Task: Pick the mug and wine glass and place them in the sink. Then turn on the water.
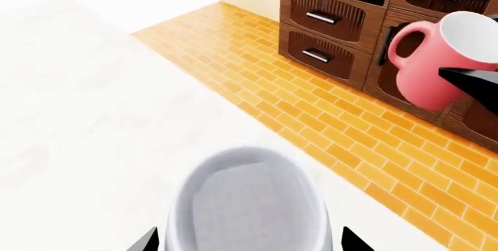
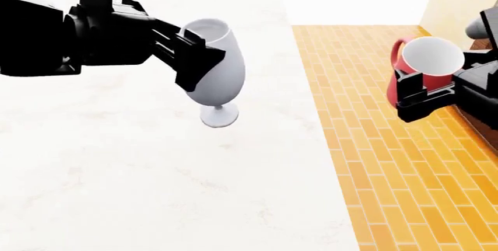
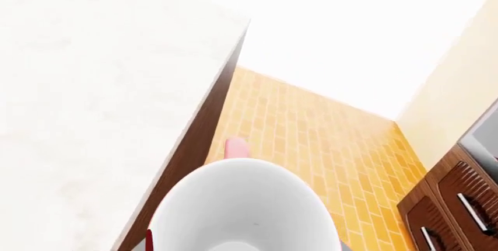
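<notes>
1 wine glass [image 2: 219, 67], opaque grey-white tulip, clamped in left tool [image 2: 195, 58] above white marble worktop [image 2: 140, 175]. 1 glossy red mug [image 2: 416, 67], clamped in right tool [image 2: 424, 96], over orange brick floor [image 2: 389, 163].

Glossy red mug [image 2: 420, 67]; smooth opaque wine glass [image 2: 221, 64].

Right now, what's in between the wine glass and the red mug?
Nothing stands between the wine glass and the mug. The head view shows only bare white countertop edge and orange brick floor below the gap.
</notes>
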Controlling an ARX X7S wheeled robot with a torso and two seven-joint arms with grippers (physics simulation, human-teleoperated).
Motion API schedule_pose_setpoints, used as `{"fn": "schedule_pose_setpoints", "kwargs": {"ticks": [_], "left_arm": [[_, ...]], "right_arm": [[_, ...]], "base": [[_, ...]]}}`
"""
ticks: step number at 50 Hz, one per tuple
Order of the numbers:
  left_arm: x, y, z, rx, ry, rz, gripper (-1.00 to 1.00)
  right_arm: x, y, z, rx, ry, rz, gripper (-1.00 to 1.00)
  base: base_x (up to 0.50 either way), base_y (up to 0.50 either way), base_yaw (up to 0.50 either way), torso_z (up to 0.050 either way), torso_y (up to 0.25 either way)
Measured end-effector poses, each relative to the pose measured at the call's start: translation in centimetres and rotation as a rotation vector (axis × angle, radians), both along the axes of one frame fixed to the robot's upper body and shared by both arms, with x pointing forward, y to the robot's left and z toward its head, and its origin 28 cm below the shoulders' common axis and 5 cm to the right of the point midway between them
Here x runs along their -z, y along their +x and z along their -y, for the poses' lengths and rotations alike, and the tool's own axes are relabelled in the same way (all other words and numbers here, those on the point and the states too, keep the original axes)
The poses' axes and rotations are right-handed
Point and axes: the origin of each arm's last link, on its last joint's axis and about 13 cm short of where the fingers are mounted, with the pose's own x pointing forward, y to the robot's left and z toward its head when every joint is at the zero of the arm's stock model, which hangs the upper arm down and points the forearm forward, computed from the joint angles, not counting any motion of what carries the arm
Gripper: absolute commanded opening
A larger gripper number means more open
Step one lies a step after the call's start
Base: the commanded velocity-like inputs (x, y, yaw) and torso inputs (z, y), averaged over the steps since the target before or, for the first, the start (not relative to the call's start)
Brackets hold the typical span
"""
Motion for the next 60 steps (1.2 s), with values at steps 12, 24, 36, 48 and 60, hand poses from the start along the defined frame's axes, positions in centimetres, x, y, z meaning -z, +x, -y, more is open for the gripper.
{"fn": "schedule_pose_setpoints", "kwargs": {"ticks": [12,24,36,48,60], "left_arm": [[-0.2,-1.5,-0.9,-0.003,0.018,0.003,-1.0],[-0.1,-2.4,-1.6,-0.009,0.026,0.005,-1.0],[0.2,-2.7,-1.9,-0.016,0.028,0.007,-1.0],[0.2,-2.9,-1.9,-0.007,0.028,0.004,-1.0],[0.2,-2.9,-1.8,0.002,0.024,0.004,-1.0]], "right_arm": [[0.4,0.2,-0.4,-0.022,-0.005,-0.022,-1.0],[0.5,0.4,-0.8,-0.033,-0.004,-0.026,-1.0],[0.7,0.5,-1.1,-0.04,-0.002,-0.028,-1.0],[0.8,0.4,-1.0,-0.048,-0.001,-0.033,-1.0],[0.8,0.3,-0.9,-0.036,-0.005,-0.031,-1.0]], "base": [[0.0,0.0,0.0,0.001,0.002],[0.0,0.0,0.0,0.0,0.001],[-0.45,0.02,0.0,0.001,0.001],[-0.4,0.02,0.0,0.0,0.0],[0.0,0.2,0.0,0.001,0.0]]}}
